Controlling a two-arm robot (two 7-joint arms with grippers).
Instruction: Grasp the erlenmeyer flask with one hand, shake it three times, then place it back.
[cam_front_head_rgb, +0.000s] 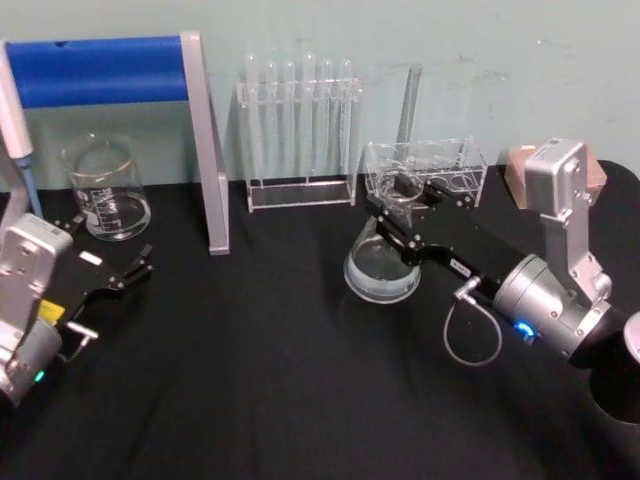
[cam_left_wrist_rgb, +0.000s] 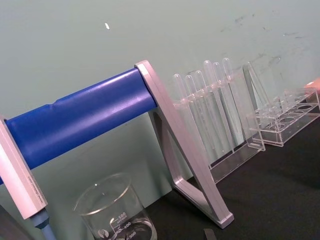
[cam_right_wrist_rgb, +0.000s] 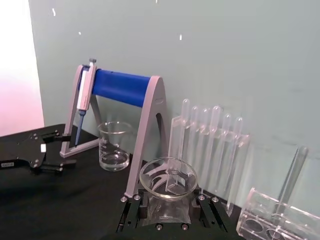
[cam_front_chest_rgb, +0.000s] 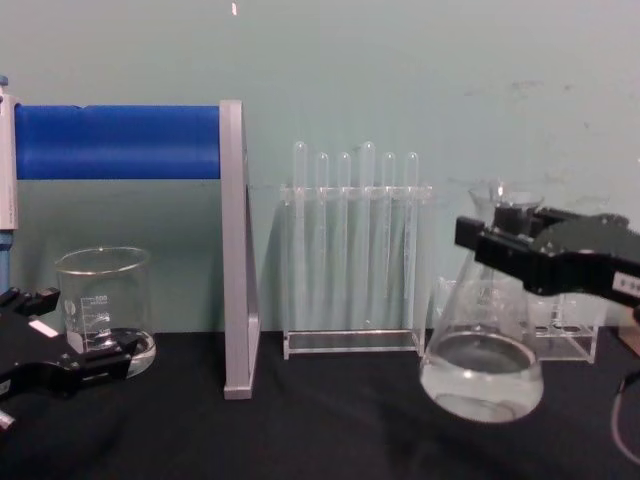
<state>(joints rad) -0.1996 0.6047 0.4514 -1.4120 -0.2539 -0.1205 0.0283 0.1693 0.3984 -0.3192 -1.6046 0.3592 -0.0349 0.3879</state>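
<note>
The right claw (cam_front_head_rgb: 400, 205) is clenched on the narrow neck of the clear glass conical erlenmeyer flask (cam_front_head_rgb: 381, 268), its flat black jaws pressed to either side just under the flared rim. The wide round base hangs below the claw with a pool of clear liquid in it. From the chest view the flask (cam_front_chest_rgb: 482, 370) leans slightly. Whether its base is clear of the black tabletop cloth (cam_front_head_rgb: 270, 390) I cannot tell.

So the grasp looks made, and the step in hand is, I judge, the shaking or the lift just before it. Nothing here shows how many shakes are done.

The next move calls for short, firm swings with the grip kept tight on the neck, gentle enough that the liquid does not climb to the rim. The low clear plastic rack (cam_front_head_rgb: 425, 168) stands just beyond the claw, and the tall clear rack of thin test tubes (cam_front_head_rgb: 300, 130) is beyond it to the left, so the swings want room on the near side. After that the flask must come down upright under the claw before the jaws let go.

The left claw (cam_front_head_rgb: 105, 248) rests far off to the left with its fingers parted and holding nothing, near the cylindrical glass beaker (cam_front_head_rgb: 105, 190).
</note>
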